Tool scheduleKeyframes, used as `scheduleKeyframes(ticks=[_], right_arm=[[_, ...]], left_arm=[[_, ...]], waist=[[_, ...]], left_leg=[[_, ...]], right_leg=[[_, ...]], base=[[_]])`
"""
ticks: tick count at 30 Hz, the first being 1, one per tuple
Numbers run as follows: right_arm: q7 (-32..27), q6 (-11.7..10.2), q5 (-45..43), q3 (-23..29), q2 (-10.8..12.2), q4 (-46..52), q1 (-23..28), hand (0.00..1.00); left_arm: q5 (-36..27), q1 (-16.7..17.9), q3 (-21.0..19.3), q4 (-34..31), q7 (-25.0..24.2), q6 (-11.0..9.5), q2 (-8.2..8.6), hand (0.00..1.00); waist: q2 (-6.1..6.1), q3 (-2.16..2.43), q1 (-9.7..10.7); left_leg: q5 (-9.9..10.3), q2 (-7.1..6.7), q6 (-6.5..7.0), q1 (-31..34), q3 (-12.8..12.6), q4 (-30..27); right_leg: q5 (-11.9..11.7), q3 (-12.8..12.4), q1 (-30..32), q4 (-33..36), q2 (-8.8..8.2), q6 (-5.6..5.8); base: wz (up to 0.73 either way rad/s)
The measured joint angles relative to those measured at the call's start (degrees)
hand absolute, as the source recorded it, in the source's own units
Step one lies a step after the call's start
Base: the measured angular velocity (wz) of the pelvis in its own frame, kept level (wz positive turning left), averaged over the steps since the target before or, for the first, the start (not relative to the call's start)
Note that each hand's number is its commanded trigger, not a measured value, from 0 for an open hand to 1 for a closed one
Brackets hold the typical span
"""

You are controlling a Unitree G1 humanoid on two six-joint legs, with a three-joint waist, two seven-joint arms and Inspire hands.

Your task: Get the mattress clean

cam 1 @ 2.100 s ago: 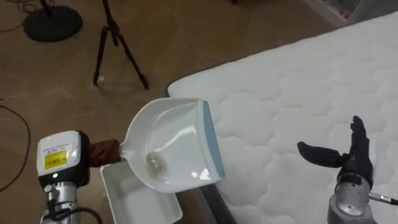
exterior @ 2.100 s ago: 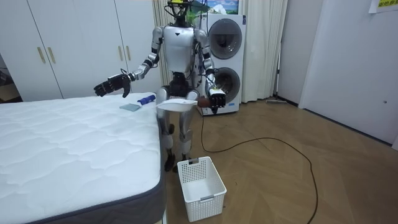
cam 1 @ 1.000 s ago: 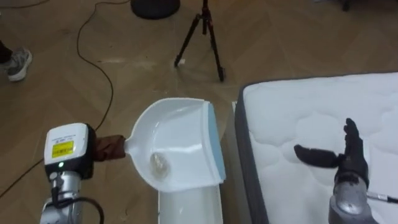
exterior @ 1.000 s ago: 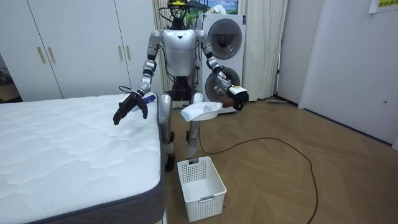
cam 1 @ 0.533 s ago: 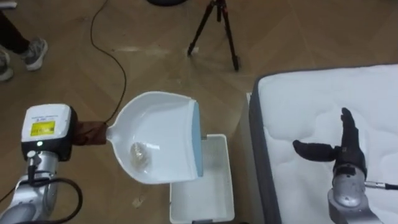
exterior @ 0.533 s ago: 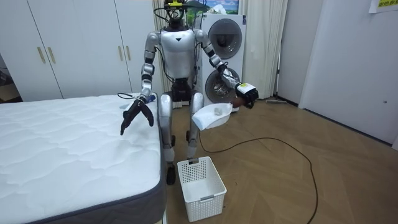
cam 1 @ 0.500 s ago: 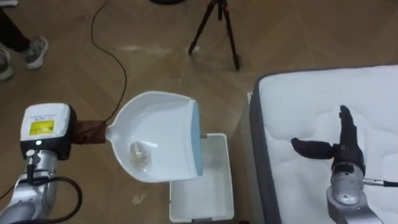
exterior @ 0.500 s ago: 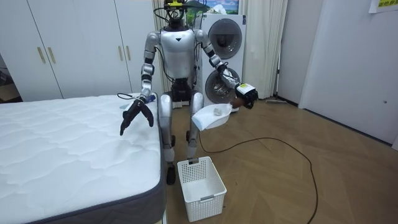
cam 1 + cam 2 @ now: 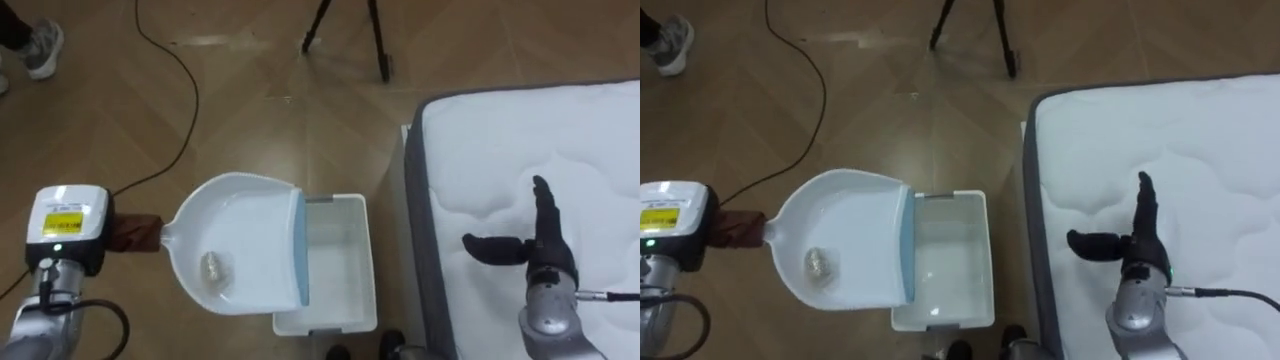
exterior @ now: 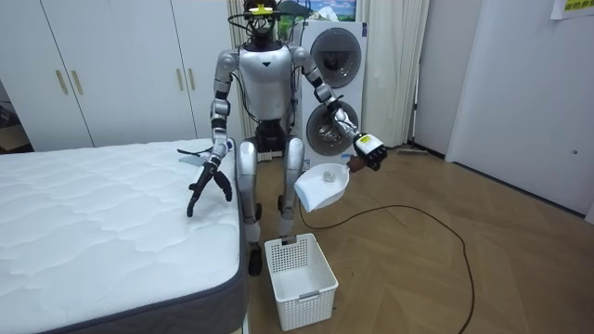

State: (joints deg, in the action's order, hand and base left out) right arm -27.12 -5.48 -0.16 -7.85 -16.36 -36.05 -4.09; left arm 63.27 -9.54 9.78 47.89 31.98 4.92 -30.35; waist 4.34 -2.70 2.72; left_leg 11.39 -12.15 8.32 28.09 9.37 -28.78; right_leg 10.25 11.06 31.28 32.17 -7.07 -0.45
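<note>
Silver-grey torso and limbs, dark head, black right robot hand (image 9: 547, 256) on silver wrist, white yellow-labelled box at left wrist.

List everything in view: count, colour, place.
bed: one, white, at the robot's right
basket: one, white, on the floor beside the bed
dustpan: one, white with blue lip, held in the air near the basket
scrap: one, pale, in the dustpan
tripod: one, black, on the floor beyond the basket
shoe: one, grey, a person's, far left
washing machines: two, white, stacked behind the robot
left hand: curled on the dustpan's handle
right hand: open, over the bed
</note>
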Motion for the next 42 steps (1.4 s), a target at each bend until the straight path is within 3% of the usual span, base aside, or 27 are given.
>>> scheduleKeyframes(ticks=[5, 16, 19, 20, 21, 22, 23, 24, 28, 33, 38, 42], right_arm=[[0.4, 0.0, -0.6, 0.1, 0.0, 0.0, 0.0, 0.0], [0.5, 0.0, -2.6, -0.6, 0.0, 0.2, 0.2, 0.0], [0.5, 0.0, -3.0, -1.1, 0.0, 0.5, 0.5, 0.0], [0.6, 0.0, -3.3, -1.1, 0.0, 0.5, 0.4, 0.0], [0.6, 0.0, -3.6, -1.1, 0.0, 0.5, 0.5, 0.0], [0.6, 0.0, -3.6, -1.2, 0.0, 0.5, 0.5, 0.0], [0.6, 0.0, -3.6, -1.3, 0.0, 0.5, 0.5, 0.0], [0.5, 0.0, -3.7, -1.3, 0.0, 0.5, 0.7, 0.0], [0.5, 0.1, -3.7, -1.6, 0.0, 0.7, 1.0, 0.0], [0.5, 0.1, -3.7, -2.3, -1.5, 1.1, 1.0, 0.0], [0.6, -0.5, -3.3, -2.5, -1.8, 1.3, 0.8, 0.0], [0.4, -0.9, -3.3, -2.8, -2.1, 1.3, 0.9, 0.0]], left_arm=[[0.7, -0.4, 0.1, 1.3, 0.0, 1.4, -0.01, 1.0], [1.0, -1.0, 2.6, 1.8, -2.5, 2.3, -0.55, 1.0], [1.1, -1.0, 3.9, 1.7, -3.5, 3.5, -0.61, 1.0], [1.3, -1.0, 4.1, 1.7, -4.1, 3.7, -0.6, 1.0], [1.6, -1.0, 4.1, 1.7, -4.3, 3.8, -0.64, 1.0], [1.7, -1.0, 4.1, 1.7, -4.4, 3.9, -0.77, 1.0], [2.1, -1.2, 4.1, 1.7, -4.9, 4.0, -1.14, 1.0], [2.5, -1.3, 4.1, 1.7, -5.3, 4.5, -1.25, 1.0], [5.1, -1.3, 4.8, 1.7, -6.4, 5.3, -1.99, 1.0], [7.7, -1.3, 6.2, 1.5, -6.6, 5.8, -2.83, 1.0], [7.7, -1.3, 6.3, 1.3, -6.6, 5.8, -4.0, 1.0], [7.6, -1.2, 6.9, 1.2, -6.0, 5.8, -4.0, 1.0]], waist=[[0.01, -0.01, 0.5], [0.09, -0.06, 0.4], [0.09, -0.05, 0.6], [0.08, -0.05, 0.7], [0.1, -0.04, 1.1], [0.17, 0.0, 1.2], [0.18, 0.01, 1.7], [0.18, 0.01, 1.7], [0.42, 0.02, 1.5], [2.41, 0.11, 1.3], [2.65, 0.19, 1.5], [3.25, 0.36, 1.5]], left_leg=[[0.0, -0.6, -0.05, 1.4, 0.0, -0.3], [0.4, -0.72, -0.81, 2.5, 0.0, -0.8], [0.9, -0.67, -3.65, 2.6, -0.4, -0.8], [1.1, -0.4, -6.08, 2.7, -1.7, -0.7], [1.3, 0.41, -6.97, 3.0, -4.2, -0.5], [1.3, 0.99, -7.03, 3.3, -5.9, -0.5], [1.3, 1.96, -6.94, 3.4, -8.6, -0.5], [1.3, 2.37, -6.91, 3.5, -9.5, -0.5], [1.4, 2.4, -6.55, 3.5, -9.4, -0.7], [1.3, 2.34, -5.24, 3.4, -9.9, -0.8], [1.2, 2.34, -4.88, 3.3, -10.6, -0.8], [0.7, 2.34, 0.4, 3.2, -10.7, -0.8]], right_leg=[[0.9, 0.1, 1.9, 1.8, -0.85, -0.18], [1.3, 0.2, 3.0, 2.5, -1.08, -0.2], [1.3, 0.1, 3.0, 2.5, -1.28, -0.21], [1.4, 0.1, 3.0, 2.5, -1.68, -0.28], [1.5, 0.2, 3.0, 2.6, -1.9, -0.37], [1.6, 0.3, 3.0, 2.6, -1.91, -0.35], [1.9, 0.3, 3.0, 2.6, -1.94, -0.16], [1.9, 0.3, 3.0, 2.6, -1.89, -0.11], [2.0, 0.3, 3.0, 2.5, -1.71, -0.09], [2.0, 0.1, 3.6, 3.7, -2.03, 0.01], [2.5, -0.7, 4.1, 4.7, -2.05, -0.25], [3.0, -0.8, 4.6, 5.8, -1.9, -0.43]], base=[[0.05], [0.02], [0.01], [0.07], [0.08], [0.16], [0.17], [0.16], [0.02], [-0.03], [-0.05], [0.0]])
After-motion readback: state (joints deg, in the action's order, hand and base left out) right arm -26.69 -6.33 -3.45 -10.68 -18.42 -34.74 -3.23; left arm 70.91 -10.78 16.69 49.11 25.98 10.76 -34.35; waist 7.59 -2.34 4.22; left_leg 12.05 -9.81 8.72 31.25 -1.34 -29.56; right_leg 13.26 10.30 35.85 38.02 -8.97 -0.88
